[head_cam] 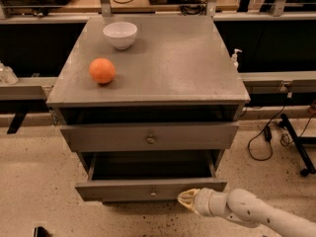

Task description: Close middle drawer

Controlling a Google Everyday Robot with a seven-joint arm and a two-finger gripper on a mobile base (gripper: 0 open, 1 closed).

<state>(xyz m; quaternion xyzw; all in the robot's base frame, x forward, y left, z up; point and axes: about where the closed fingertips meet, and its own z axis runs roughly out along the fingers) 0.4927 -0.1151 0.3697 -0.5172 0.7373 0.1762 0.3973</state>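
Speckled flooring (34, 181) runs beneath a grey cabinet (182, 63), and I come in low across it from the right. My gripper (189, 200) sits at the lower right of the cabinet, right up against the front panel of the middle drawer (123, 189), just below its right end. It is drawn together. I judge it is placed there, rather than on the tiny knob (153, 193) at the panel's centre, because closing calls only for a push on the flat face, with no grasp needed.

That drawer stands pulled well out, its dark, shallow inside exposed behind the slim panel, so the job is not yet done. Pressing off-centre, toward the right end, could skew the drawer in its runners; a straight push back toward the cabinet should carry it home.

Above it the taller drawer front (98, 137) with the bigger brass knob (150, 140) juts out a little too, though not nearly as far. My arm stays under it, clear of its lower edge.

Farther up, on the cabinet top, an orange (102, 70) and a white bowl (120, 34) rest toward the left, well away from my work. Black cables (261, 142) trail on the floor to the right.
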